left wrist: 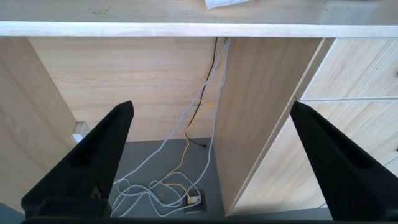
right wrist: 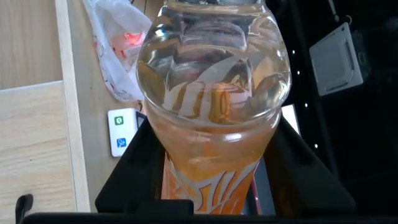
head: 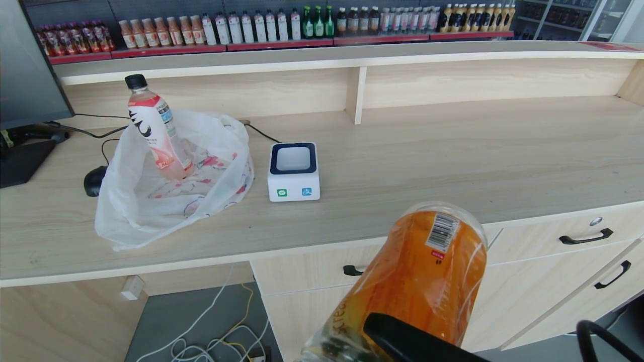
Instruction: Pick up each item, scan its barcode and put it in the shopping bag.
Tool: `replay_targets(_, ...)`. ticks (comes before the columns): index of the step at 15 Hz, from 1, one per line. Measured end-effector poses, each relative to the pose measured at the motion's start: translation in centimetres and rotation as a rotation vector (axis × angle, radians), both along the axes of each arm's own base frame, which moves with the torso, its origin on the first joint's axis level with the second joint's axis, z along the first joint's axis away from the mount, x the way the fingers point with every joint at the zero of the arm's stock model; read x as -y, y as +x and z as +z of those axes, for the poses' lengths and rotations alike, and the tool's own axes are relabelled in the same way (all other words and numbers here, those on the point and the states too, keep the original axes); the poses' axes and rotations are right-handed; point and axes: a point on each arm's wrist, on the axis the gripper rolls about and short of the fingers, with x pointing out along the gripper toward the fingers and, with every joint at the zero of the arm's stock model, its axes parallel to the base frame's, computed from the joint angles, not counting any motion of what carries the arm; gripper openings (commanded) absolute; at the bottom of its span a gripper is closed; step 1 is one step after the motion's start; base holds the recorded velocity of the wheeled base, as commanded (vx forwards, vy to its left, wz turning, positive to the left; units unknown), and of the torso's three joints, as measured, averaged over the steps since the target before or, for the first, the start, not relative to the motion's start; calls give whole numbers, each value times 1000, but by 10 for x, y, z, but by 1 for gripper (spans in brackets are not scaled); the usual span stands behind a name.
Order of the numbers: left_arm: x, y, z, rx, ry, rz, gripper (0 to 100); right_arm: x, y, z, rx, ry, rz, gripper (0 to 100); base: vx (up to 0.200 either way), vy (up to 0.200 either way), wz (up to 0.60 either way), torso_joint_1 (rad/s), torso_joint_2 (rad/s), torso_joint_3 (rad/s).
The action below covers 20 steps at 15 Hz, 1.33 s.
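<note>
Orange bottle (head: 427,271) is clamped in the right pincer (right wrist: 214,146). The fingers are closed on its body from both sides, and the clear base pokes out past them. It is held tilted, base up and forward, with the cap end hidden low. The barcode (head: 443,232) sits near the base on the upper side, facing up and clear of the fingers. That is probably the reason for this hold: the label stays free for scanning. The bottle hangs off the front edge of the desk (head: 453,151), touching nothing else.

Ahead and to the left of this pincer, well apart from it, the scanner (head: 294,171) stands on the desk with its window facing up. My read is that the barcode must be rolled over to face down before it reaches that window.

Farther left again, just beside the scanner, the bag (head: 151,211) lies slumped with its mouth open. A pink bottle (head: 156,130) leans inside it, so one item looks done.

The left pincer (left wrist: 211,168) has its fingers spread wide and is empty. It sits in front of the desk, well above the edge, with cables (left wrist: 180,155) beyond it. It seems parked out of the way.
</note>
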Motion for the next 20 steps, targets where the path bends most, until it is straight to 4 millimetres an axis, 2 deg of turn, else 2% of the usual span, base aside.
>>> replay_targets(12, 0, 0, 0, 0, 0, 0, 100, -1, 0, -1, 1, -5, 0, 0, 0, 0, 0, 0, 0, 0)
replay_targets(17, 0, 0, 0, 0, 0, -1, 100, 0, 0, -2, -82, 44, 31, 0, 0, 0, 0, 0, 0, 0)
replay_targets(20, 0, 0, 0, 0, 0, 0, 100, 6, 0, 8, -109, 111, 41, 0, 0, 0, 0, 0, 0, 0)
